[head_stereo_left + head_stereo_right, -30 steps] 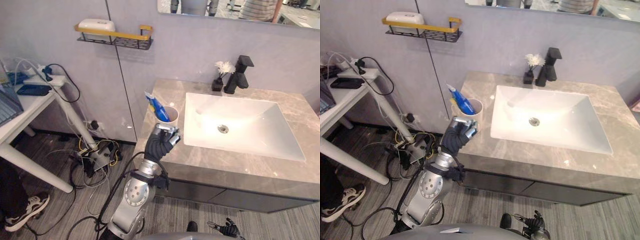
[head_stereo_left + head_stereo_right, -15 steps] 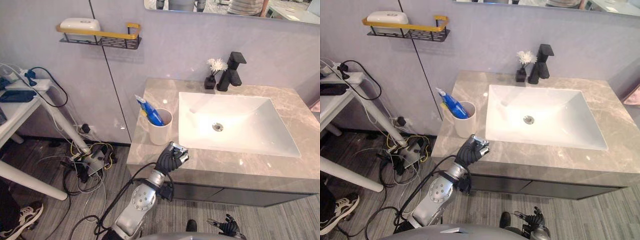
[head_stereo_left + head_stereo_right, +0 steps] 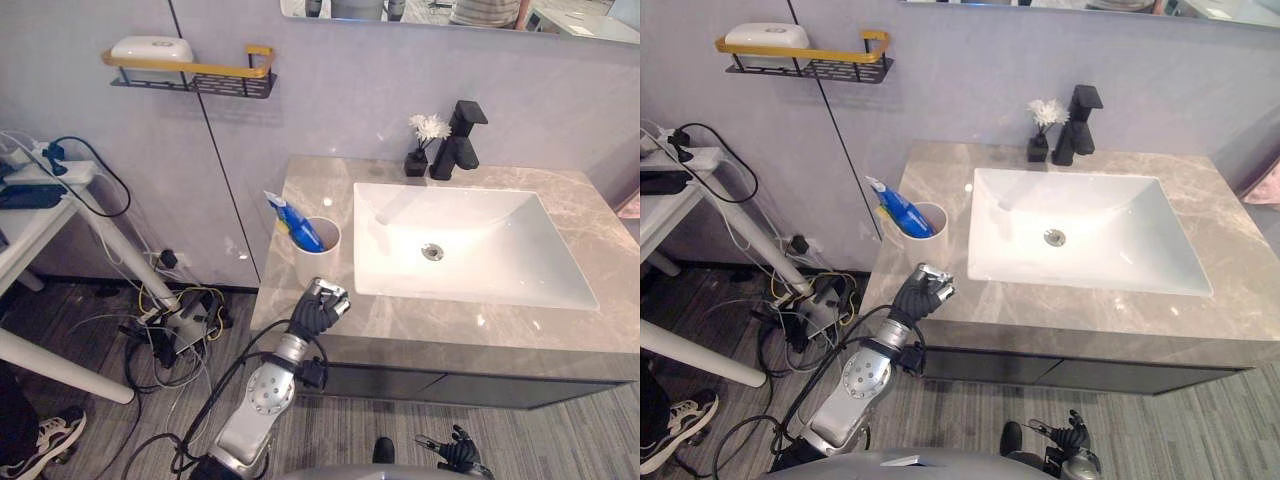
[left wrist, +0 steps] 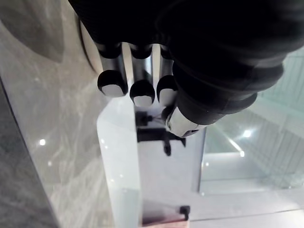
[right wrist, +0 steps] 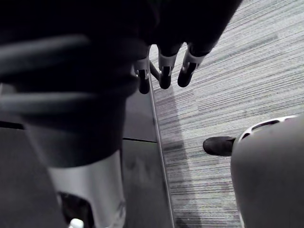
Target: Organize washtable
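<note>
In the left eye view, a white cup [image 3: 318,255] is seen standing upright on the grey marble counter [image 3: 320,185], just beside the sink [image 3: 500,255] on its left side. A blue toothpaste tube [image 3: 297,222] is propped in the cup, leaning away from the sink. The left hand [image 3: 317,310] is placed at the counter's front edge, off the sink's front left corner. A black faucet [image 3: 462,140] and a small vase [image 3: 417,160] with a white flower are set behind the sink.

In the right eye view, no clear gap is made out between the left hand and the foot of the cup. The right hand [image 3: 1068,441] is seen low down, well below the sink's front, above the floor [image 3: 1200,440].

In the left wrist view, the fingers [image 4: 142,92] are curled in toward the palm and nothing is held between them and the thumb. The sink's white rim is shown past them.

In the right wrist view, the fingers [image 5: 165,76] are let hang, loosely extended and empty.

The cup is judged to be stiff, smooth-walled and probably slippery, and breakable if it is ceramic. It is made somewhat top-heavy by the leaning tube. It would best be taken round the middle of its wall, thumb on one side and fingers opposite, and kept upright. The tube is judged to be light and soft, so it should be pinched gently on its upper body rather than squeezed.
</note>
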You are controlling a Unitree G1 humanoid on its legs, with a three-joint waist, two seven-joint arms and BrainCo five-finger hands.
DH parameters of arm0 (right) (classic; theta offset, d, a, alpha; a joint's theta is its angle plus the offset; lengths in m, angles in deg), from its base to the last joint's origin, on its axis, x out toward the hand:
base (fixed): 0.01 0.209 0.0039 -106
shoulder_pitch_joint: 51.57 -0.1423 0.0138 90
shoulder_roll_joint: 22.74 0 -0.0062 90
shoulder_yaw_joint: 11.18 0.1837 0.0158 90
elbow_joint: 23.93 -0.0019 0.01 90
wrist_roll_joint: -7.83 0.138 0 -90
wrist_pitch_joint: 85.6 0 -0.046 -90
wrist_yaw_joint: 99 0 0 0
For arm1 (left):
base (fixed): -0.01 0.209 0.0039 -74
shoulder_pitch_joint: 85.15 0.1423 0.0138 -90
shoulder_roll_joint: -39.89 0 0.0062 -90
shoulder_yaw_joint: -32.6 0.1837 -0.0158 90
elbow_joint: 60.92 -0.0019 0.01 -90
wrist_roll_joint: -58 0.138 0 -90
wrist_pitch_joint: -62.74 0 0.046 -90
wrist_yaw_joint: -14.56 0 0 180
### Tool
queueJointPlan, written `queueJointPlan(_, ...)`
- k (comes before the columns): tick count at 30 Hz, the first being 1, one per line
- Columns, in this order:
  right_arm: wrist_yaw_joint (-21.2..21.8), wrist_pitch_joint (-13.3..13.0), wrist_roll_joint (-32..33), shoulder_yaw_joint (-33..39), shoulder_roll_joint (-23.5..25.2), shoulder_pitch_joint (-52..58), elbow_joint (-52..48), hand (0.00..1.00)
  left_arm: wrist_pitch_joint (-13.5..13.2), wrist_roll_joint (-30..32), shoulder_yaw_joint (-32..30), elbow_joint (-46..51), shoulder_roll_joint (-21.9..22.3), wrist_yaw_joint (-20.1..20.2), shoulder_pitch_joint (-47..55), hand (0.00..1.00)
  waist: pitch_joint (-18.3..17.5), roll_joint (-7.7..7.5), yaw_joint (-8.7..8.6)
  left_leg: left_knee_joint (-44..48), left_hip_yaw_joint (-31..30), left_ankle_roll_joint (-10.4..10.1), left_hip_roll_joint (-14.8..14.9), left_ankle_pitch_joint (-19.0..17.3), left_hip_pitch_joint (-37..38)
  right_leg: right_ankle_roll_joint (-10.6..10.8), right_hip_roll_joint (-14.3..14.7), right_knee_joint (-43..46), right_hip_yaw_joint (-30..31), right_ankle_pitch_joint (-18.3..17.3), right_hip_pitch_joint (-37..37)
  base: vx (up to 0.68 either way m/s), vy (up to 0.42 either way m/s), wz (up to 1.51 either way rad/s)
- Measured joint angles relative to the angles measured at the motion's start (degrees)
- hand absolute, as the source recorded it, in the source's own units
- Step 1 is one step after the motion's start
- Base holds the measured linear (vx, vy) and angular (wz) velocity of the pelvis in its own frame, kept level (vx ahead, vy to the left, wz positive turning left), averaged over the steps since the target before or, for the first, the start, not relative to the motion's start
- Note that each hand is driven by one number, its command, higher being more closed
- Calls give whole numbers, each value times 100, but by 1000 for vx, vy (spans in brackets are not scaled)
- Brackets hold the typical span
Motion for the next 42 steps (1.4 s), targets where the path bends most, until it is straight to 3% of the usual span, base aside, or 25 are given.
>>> queueJointPlan(25,1,1,2,148,34,-28,10,0,27,28,-210,-238,14,53,27,100,45,-2,-32,-39,24,10,6,-8,22,14,13,0,22,-50,-15,6,2,0)
queueJointPlan(42,1,9,-1,209,43,-41,13,0,-40,-91,-260,-980,195,-16,-665,100,49,7,-41,-38,246,-16,68,-74,82,11,116,0,233,-50,-86,9,-1,-7)
